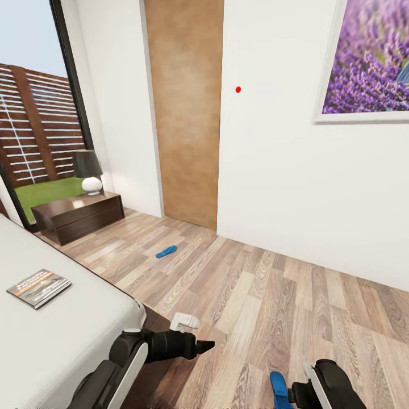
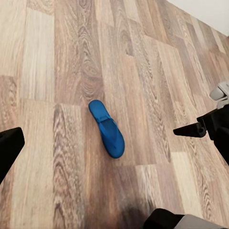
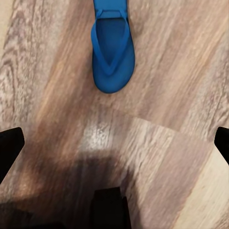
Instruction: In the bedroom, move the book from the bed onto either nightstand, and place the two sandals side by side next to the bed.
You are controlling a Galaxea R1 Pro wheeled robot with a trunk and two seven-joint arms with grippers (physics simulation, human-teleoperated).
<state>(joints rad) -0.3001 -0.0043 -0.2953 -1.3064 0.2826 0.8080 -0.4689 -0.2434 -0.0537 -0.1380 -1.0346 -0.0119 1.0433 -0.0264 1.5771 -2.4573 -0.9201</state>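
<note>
A light, floppy blue sandal (image 3: 112,52) lay flat on the floor (image 3: 181,71); right gripper (image 3: 114,143) spread above, its thong strap judged the likeliest hold.

The book (image 1: 38,287) lies on the bed (image 1: 68,324) (nightstand (image 1: 79,216) beyond), sandals (image 1: 166,251) on the floor (image 1: 272,301).

I see one blue sandal (image 2: 108,130) lying flat on the wood plank floor (image 2: 57,71), strap side up. My left gripper's dark fingertips (image 2: 8,145) sit wide apart at the frame's edges, holding nothing.
</note>
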